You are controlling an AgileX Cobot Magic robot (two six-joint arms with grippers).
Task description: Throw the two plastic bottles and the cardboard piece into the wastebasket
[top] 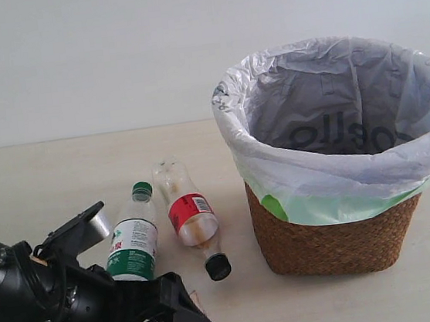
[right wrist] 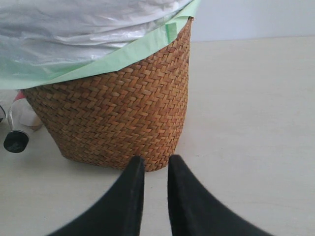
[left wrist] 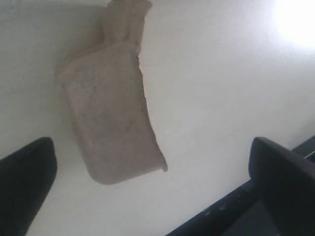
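The cardboard piece [left wrist: 110, 108], beige-grey moulded pulp, lies flat on the pale table in the left wrist view. My left gripper [left wrist: 157, 187] hangs over it, open wide, its two black fingers [left wrist: 24, 182] on either side of the piece and apart from it. In the exterior view the black left arm [top: 52, 304] hides the cardboard. The green-capped bottle [top: 135, 240] and the red-labelled bottle [top: 190, 214] lie side by side left of the wastebasket [top: 340, 232]. My right gripper [right wrist: 155, 167] sits low in front of the wastebasket [right wrist: 113, 113], fingers nearly together, nothing between them.
The bag lining [top: 334, 116] folds over the basket's rim and the basket mouth is open upward. The red-labelled bottle's black cap [right wrist: 15, 141] shows beside the basket's foot. A white wall stands behind the table.
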